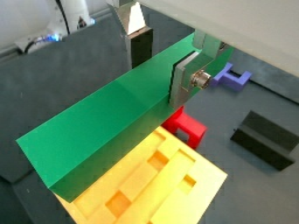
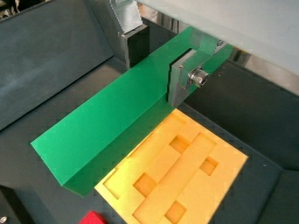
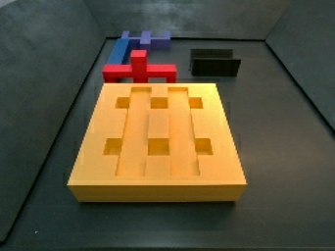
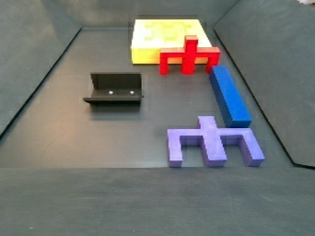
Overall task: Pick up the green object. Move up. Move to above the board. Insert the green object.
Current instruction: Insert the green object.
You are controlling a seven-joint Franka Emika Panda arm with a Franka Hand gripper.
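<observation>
Dark floor; gripper (image 2: 155, 59) clamped on long green rectangular bar (image 2: 117, 122), raised above grooved yellow-orange board (image 2: 176, 171). Pick-up and lift look done; insertion remains.

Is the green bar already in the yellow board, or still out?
Out: the tool holds the green bar above the board.

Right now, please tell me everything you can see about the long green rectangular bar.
The long green rectangular bar is plain, solid green, smooth and matte, with sharp edges. In both wrist views it is lifted and clamped near its middle between the gripper's flat silver fingers. It hangs over the yellow-orange grooved board, apart from it. Neither side view shows it.
</observation>
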